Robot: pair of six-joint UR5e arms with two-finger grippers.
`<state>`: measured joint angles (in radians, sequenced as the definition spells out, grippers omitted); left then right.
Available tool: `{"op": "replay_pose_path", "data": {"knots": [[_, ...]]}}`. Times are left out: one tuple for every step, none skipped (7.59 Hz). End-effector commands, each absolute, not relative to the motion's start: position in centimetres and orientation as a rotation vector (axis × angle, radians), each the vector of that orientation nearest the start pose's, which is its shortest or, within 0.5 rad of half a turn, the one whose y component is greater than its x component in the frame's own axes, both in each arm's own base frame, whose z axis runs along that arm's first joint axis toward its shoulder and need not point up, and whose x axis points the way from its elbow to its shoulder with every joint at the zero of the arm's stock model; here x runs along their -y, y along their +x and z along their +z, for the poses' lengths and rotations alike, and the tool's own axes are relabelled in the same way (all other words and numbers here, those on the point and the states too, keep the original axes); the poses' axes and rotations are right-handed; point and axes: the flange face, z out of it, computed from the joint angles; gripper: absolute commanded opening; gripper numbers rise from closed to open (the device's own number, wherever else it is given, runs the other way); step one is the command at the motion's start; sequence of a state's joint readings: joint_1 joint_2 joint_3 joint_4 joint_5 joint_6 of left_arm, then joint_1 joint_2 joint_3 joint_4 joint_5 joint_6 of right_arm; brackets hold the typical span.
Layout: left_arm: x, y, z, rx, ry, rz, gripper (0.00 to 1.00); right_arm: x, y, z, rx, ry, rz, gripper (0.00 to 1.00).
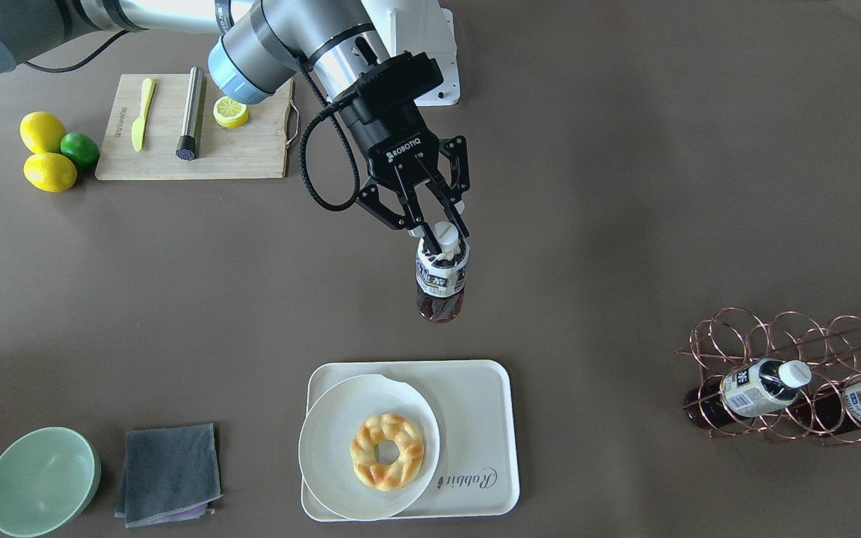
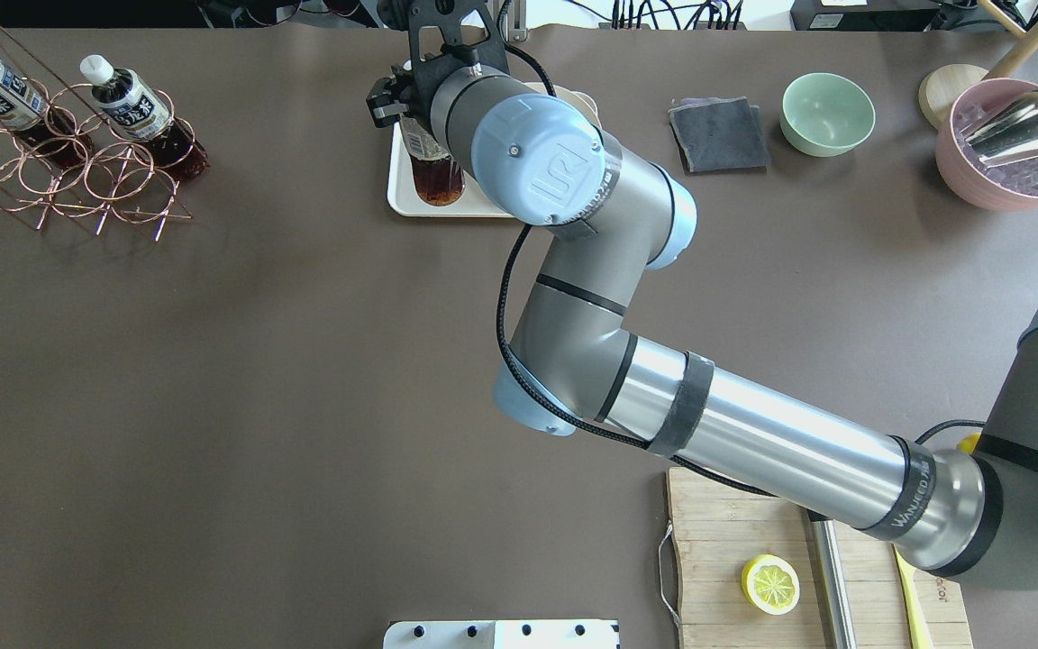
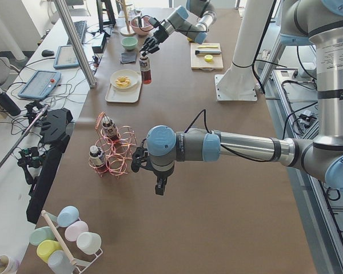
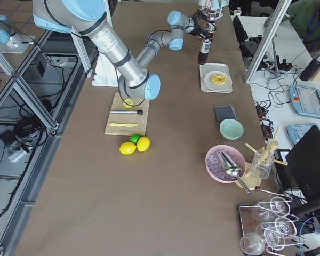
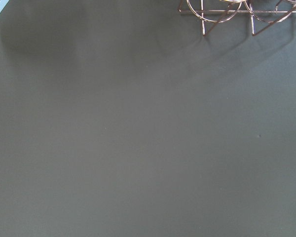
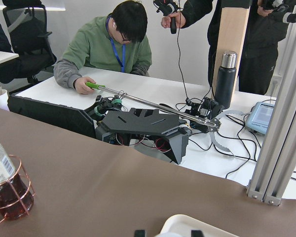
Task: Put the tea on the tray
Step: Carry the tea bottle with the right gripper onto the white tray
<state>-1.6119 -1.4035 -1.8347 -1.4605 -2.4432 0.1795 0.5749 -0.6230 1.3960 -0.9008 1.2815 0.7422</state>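
The tea [image 1: 442, 280] hangs upright from the right gripper [image 1: 442, 237], whose jaws are closed on its neck under the white cap, over the bench [image 1: 625, 224] just on the robot's side of the tray [image 1: 475, 403], not yet on it. The left gripper [image 3: 137, 161] is beside the copper wire rack [image 3: 115, 149]; its jaws are open.

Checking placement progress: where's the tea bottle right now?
Front-facing view, centre: the tea is held by its cap in the right pincer, on the robot's side of the tray, not yet on it.
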Motion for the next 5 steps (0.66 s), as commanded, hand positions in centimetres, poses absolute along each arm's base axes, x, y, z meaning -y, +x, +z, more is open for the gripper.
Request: {"op": "replay_pose_path", "data": {"knots": [[41.2, -7.5, 61.3, -0.864, 0.076, 0.12, 0.99, 58.8, -56.7, 4.8, 0.936, 1.088, 0.055, 0.0], [41.2, -7.4, 61.4, -0.864, 0.073, 0.119, 0.99, 60.1, -58.0, 5.3, 0.931, 1.072, 0.072, 0.0], [41.2, -7.4, 61.4, -0.864, 0.074, 0.119, 0.99, 60.7, -58.6, 5.9, 0.923, 1.068, 0.074, 0.0], [41.2, -7.4, 61.3, -0.864, 0.077, 0.121, 0.99, 61.0, -59.2, 6.7, 0.923, 1.065, 0.074, 0.0], [41.2, -7.4, 61.2, -0.864, 0.078, 0.121, 0.99, 61.4, -59.7, 7.8, 0.925, 1.068, 0.075, 0.0]]}}
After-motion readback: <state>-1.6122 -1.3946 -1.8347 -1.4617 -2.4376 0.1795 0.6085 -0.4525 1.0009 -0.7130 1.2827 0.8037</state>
